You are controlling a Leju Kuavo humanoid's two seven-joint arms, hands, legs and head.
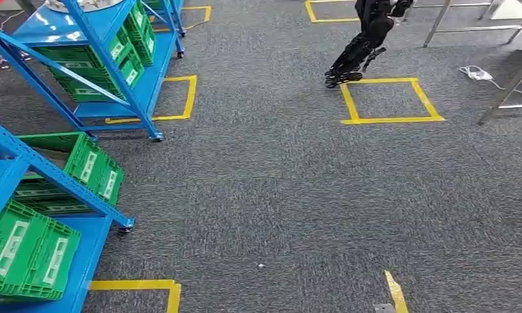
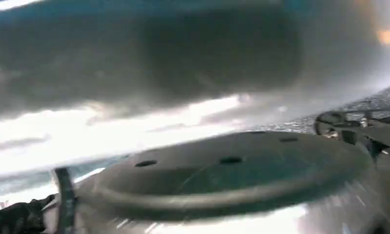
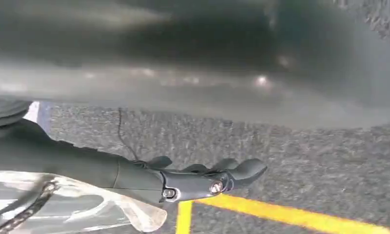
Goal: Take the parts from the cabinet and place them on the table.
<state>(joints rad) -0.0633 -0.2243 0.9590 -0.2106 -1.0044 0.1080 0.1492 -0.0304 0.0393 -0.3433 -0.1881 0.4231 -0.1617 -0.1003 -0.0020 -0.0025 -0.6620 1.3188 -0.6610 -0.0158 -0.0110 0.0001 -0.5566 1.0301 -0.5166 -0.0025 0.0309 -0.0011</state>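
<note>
In the right wrist view my right hand (image 3: 203, 178) hangs over the grey carpet with its dark fingers stretched out straight. A crumpled clear plastic bag (image 3: 90, 204) with something dark inside clings to the palm side and hangs clear of the floor. The thumb is hidden. The left wrist view is badly blurred. A dark bit of my left hand (image 2: 15, 219) shows at the edge, and its fingers cannot be made out. A round grey disc (image 2: 222, 170) with small holes lies close to that camera. Blue cabinet racks (image 1: 124, 81) with green crates (image 1: 23, 251) stand on the left of the head view.
Open grey carpet (image 1: 297, 189) spreads ahead, marked with yellow tape squares (image 1: 389, 101). Another robot's dark legs (image 1: 359, 52) stand by the far square. Metal table legs (image 1: 506, 91) and a white cable (image 1: 477, 73) are at the far right.
</note>
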